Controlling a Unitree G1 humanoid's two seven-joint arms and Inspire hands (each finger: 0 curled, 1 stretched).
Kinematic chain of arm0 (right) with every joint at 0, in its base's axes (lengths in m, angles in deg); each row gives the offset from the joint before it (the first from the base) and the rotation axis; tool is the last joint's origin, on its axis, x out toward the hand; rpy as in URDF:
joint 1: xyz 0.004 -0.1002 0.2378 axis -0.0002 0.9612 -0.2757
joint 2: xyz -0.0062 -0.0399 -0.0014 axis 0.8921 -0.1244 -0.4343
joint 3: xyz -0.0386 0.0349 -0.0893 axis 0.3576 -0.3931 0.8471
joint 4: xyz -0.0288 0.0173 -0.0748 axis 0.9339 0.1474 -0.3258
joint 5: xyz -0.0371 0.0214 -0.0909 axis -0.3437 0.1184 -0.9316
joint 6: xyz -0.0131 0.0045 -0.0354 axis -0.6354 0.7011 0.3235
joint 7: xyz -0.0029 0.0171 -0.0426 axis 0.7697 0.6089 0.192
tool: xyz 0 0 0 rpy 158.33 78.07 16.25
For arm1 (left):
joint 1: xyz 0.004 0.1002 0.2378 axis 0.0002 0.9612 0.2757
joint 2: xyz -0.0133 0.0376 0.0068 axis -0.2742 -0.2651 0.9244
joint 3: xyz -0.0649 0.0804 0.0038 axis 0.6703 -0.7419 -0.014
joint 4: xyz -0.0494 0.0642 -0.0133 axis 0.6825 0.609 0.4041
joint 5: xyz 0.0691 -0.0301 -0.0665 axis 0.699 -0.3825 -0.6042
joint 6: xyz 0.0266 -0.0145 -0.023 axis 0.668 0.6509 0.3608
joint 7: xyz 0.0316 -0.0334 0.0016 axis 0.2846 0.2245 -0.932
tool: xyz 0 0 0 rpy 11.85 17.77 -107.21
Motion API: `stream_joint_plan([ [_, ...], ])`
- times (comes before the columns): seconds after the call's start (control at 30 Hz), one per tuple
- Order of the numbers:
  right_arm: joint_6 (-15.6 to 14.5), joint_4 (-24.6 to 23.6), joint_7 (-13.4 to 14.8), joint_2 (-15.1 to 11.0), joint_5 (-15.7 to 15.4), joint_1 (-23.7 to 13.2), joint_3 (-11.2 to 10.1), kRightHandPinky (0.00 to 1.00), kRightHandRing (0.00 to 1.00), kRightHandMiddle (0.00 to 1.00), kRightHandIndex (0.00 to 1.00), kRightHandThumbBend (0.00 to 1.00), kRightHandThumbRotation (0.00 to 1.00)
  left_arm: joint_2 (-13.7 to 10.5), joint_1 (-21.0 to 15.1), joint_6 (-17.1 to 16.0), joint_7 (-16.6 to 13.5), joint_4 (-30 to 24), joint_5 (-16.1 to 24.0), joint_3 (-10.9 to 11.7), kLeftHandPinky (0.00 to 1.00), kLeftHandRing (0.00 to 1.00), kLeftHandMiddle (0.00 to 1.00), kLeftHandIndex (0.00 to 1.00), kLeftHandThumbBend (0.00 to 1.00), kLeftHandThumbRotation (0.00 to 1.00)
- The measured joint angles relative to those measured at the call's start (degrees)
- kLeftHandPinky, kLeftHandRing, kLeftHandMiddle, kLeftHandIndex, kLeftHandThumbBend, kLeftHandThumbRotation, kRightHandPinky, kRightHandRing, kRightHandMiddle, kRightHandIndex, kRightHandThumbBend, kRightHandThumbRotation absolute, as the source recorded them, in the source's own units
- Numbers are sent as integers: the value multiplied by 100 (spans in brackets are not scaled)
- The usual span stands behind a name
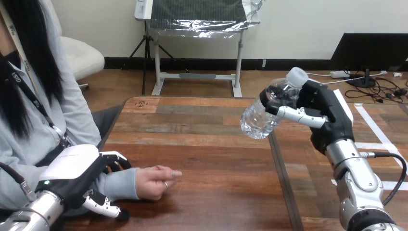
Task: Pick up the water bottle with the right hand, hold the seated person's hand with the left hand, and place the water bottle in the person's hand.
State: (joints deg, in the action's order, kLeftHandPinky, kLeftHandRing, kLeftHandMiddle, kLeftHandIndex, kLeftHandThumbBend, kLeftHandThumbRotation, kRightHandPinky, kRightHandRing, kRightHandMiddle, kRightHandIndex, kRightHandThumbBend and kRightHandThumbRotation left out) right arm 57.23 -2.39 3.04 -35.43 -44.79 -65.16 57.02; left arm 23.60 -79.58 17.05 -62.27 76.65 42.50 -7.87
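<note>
A clear plastic water bottle [270, 107] with a white cap is tilted in the air above the table's right half. My right hand [323, 111] is shut on it, fingers and thumb curled round its upper part. At the left, the person's hand [153, 182] rests on the table in a loose fist. My left hand [85, 179] is on the person's wrist, with fingers curled over the sleeve from above and the thumb beneath it.
The wooden table [211, 144] has a dark seam running front to back right of centre. The person sits at the table's left side. Bare tabletop lies between the person's hand and the bottle.
</note>
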Motion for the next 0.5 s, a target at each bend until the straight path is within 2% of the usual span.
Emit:
stream_joint_plan([
  [0.5, 80, -277, -339, 0, 208, 15, -14, 30, 35, 42, 43, 94, 0, -42, -165, -53, 11, 6, -8, -171, 48, 47, 49, 49, 100, 9],
])
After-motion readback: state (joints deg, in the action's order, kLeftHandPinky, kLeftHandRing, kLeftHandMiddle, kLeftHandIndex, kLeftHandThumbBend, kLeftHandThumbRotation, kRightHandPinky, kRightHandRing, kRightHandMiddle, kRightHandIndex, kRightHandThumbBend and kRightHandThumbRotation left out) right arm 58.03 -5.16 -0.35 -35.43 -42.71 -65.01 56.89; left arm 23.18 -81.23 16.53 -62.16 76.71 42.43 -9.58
